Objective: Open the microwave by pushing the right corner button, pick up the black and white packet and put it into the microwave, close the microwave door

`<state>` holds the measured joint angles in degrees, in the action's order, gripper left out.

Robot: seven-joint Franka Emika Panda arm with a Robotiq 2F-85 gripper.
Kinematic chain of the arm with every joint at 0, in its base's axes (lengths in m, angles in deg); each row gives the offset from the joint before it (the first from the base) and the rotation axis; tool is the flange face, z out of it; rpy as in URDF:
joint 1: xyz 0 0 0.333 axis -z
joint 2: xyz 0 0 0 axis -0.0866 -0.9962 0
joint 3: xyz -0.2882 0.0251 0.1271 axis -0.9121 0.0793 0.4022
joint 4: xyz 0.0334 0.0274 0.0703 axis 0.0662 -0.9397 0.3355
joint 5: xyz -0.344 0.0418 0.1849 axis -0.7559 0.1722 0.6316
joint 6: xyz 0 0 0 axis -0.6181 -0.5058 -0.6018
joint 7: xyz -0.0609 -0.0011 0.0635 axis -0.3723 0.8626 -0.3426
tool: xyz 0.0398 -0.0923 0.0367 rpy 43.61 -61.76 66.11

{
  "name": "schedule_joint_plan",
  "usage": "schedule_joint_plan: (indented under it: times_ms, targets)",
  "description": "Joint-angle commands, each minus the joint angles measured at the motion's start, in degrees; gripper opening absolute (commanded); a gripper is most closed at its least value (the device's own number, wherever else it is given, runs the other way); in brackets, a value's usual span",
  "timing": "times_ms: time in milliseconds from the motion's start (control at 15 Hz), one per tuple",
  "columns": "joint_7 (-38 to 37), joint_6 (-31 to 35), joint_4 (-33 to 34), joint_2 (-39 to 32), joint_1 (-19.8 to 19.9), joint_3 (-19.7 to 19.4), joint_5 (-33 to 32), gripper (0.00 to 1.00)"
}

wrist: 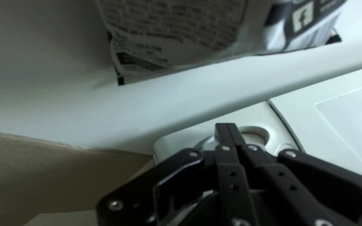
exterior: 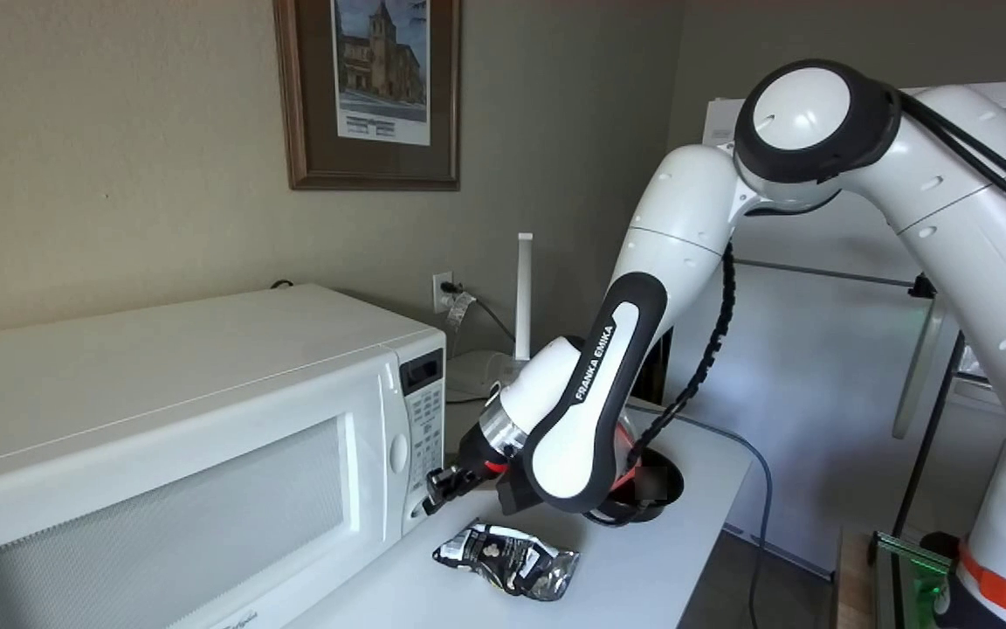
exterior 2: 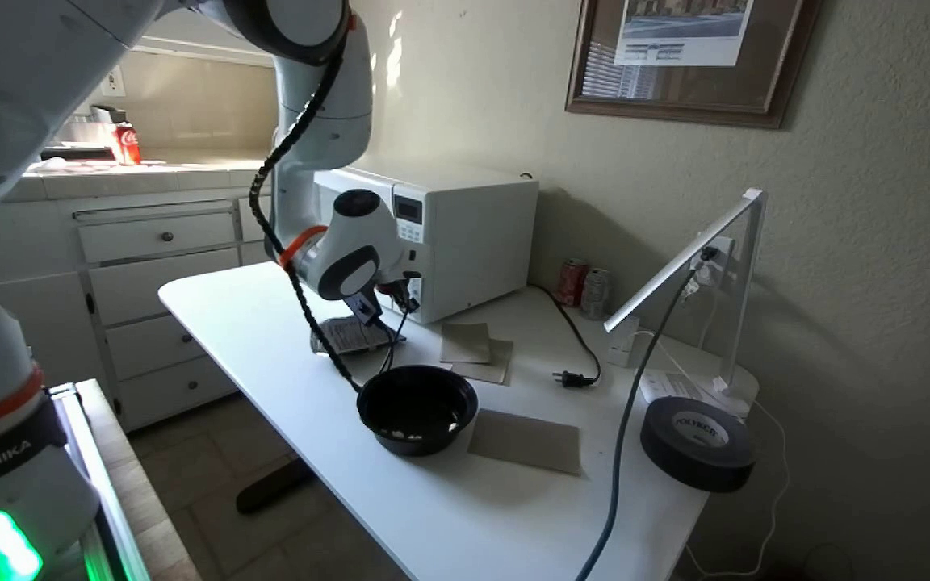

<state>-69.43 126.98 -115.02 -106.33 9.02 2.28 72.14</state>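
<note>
The white microwave [exterior: 145, 419] stands on the table with its door shut; its side shows in an exterior view [exterior 2: 481, 242] and its front in the wrist view [wrist: 341, 110]. The round button [wrist: 255, 138] sits in a recess at the lower right corner of its front. My gripper [exterior: 430, 505] is shut and empty, its fingertips [wrist: 226, 127] in front of that button and partly covering it. I cannot tell whether they touch it. The black and white packet [exterior: 507, 559] lies on the table in front of the microwave; it also shows in the wrist view [wrist: 184, 34].
A black bowl [exterior 2: 412, 444] stands on the table [exterior 2: 465, 516] near the packet. Cardboard pieces [exterior 2: 525, 442], a loose plug [exterior 2: 574, 379], two cans [exterior 2: 595, 292], a white lamp [exterior 2: 683, 258] and a tape roll [exterior 2: 695, 460] are also on it.
</note>
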Motion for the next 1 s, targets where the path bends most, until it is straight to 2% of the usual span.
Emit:
schedule_joint_plan:
  times_ms: [0, 467, 667, 733, 800, 933]
  targets:
    - [-2.8, 5.5, 3.6, -3.1, 0.7, 0.3, -3.5, 0.00]
    - [-5.3, 4.8, 2.5, -2.1, 2.0, 0.5, -6.1, 0.00]
    - [-5.0, 3.9, 0.9, 0.4, 1.0, -0.5, -5.2, 0.00]
    - [-5.4, 3.3, 0.3, 1.2, 1.3, -0.2, -5.1, 0.26]
    - [-5.4, 2.7, -0.4, 2.2, 1.1, -0.4, -4.7, 0.27]
    - [-5.2, 1.0, -1.9, 4.4, 0.7, -1.0, -3.7, 0.40]
